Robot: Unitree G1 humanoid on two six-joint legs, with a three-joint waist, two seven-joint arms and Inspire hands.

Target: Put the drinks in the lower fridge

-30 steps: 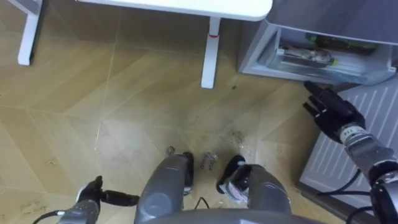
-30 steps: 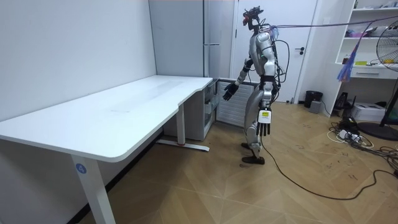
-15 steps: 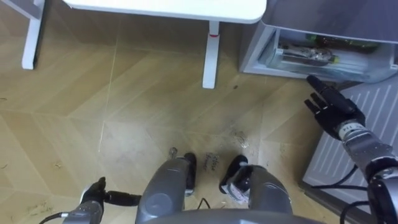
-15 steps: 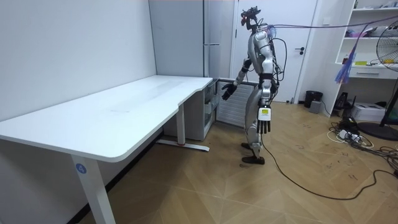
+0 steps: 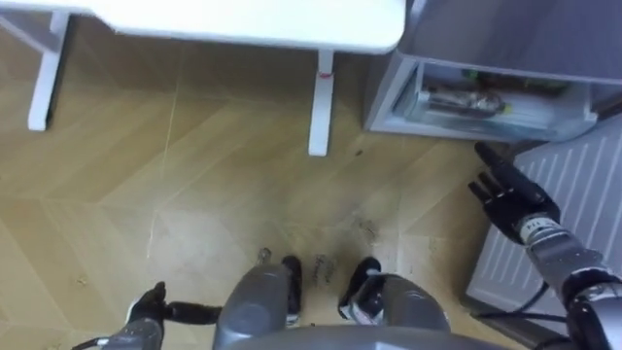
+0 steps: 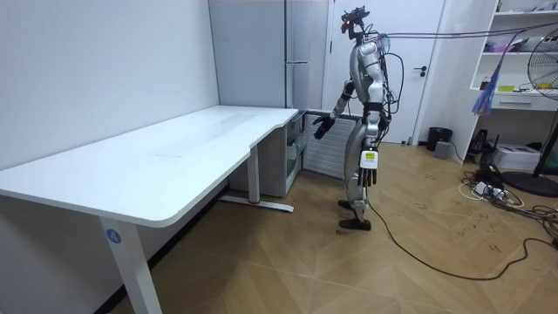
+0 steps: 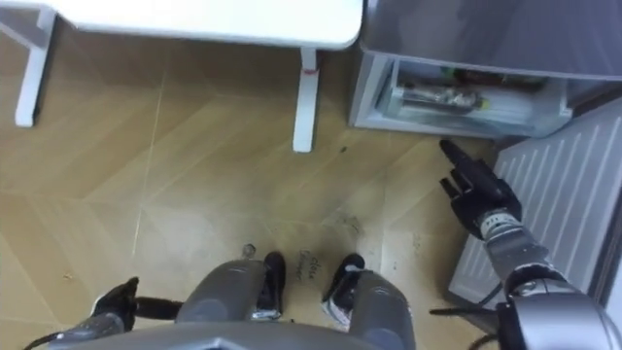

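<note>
1. At one o'clock, the lower fridge (image 5: 387, 97) stands open; what look like drinks (image 5: 465, 102) lie in its compartment.
2. My right hand (image 5: 510, 190) hovers at three o'clock, fingers straight and holding nothing, just beside the door (image 5: 578, 185), probably placed to swing it.
3. My left hand (image 5: 146, 306) hangs relaxed and empty at seven o'clock.

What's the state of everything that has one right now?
lower fridge door: open.
lower fridge: open, items lying inside.
right robot hand: open, empty, raised toward the fridge.
left robot hand: open, empty, low at the side.
</note>
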